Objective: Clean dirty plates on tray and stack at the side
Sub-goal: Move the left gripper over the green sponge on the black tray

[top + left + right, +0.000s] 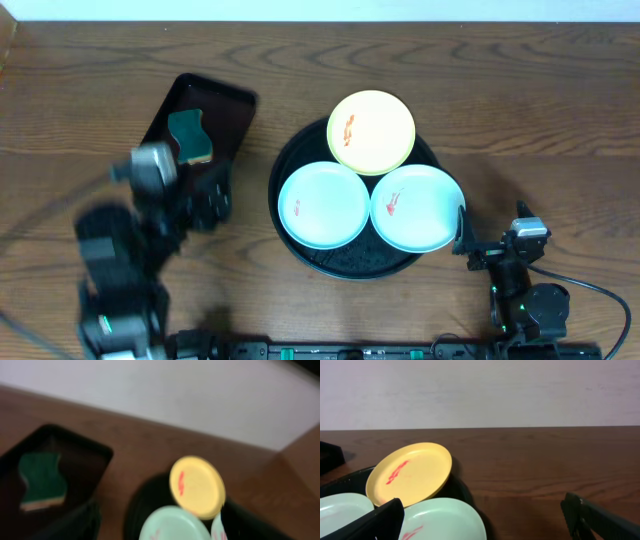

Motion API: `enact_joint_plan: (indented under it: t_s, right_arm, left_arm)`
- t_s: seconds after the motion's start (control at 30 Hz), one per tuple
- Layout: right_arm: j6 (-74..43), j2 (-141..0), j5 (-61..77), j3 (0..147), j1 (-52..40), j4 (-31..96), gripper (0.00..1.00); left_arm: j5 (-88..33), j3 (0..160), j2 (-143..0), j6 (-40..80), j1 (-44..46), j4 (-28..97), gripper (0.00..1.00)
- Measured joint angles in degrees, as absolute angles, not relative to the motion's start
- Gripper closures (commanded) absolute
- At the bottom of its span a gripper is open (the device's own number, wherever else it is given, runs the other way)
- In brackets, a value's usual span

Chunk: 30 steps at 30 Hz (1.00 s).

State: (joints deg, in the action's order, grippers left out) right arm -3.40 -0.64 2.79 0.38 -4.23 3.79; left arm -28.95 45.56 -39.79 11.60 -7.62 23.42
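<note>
The round black tray (287, 228) holds three plates. The pale yellow plate (371, 131) is at the back, and two pale blue-white plates sit in front, one left (322, 206) and one right (417, 207). Each has a red-orange smear. My left gripper (205, 200) is blurred, just left of the tray and beside the brown tray. In the left wrist view (165, 532) it looks open and empty. My right gripper (492, 232) is open and empty at the tray's right edge. In the right wrist view (485, 527) its fingers straddle the right blue plate (445, 520).
A smaller rectangular dark brown tray (235, 105) stands at the back left with a green sponge (190, 135) in it. It also shows in the left wrist view (95, 455). Bare wooden table lies right of the round tray.
</note>
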Motion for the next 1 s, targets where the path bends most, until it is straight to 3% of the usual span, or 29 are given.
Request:
enact_joint_plan:
  t_s: [0.17,0.33,0.37,0.83,0.87,0.93,1.0]
  right_arm:
    - [-3.4,-0.7,2.8,0.4,-4.2,3.8,0.01]
    - [-3.4,-0.7,2.8,0.4,-4.2,3.9,0.01]
    - [-3.4,-0.7,2.8,0.4,-4.2,3.9,0.01]
    - [-3.4,-0.7,2.8,0.4,-4.2,3.9,0.01]
    - [-3.4,-0.7,2.8,0.4,-4.2,3.9,0.01]
    - [-3.4,-0.7,2.8,0.4,-4.2,3.9,0.01]
    - [-3.4,-0.7,2.8,0.4,-4.2,3.9,0.01]
  left_arm:
    - [-28.0,67.0,-64.7,2.8,-7.7,37.8,0.23]
    - [-27.9,79.4,-80.6,-1.7,-9.8,36.0,0.23]
    - [-28.0,80.0,-82.2,-2.0,-10.6,34.4,0.03]
    - [-17.7,80.4,-97.4,-4.2,-15.6,33.6,0.03]
    - [-17.4,80.4,-98.5,-4.3,-15.6,34.3,0.03]
    - [-16.4,80.4,-100.7,-4.4,-15.6,36.7,0.2]
    - [-16.1,80.4,-102.3,-4.7,-15.6,39.8,0.25]
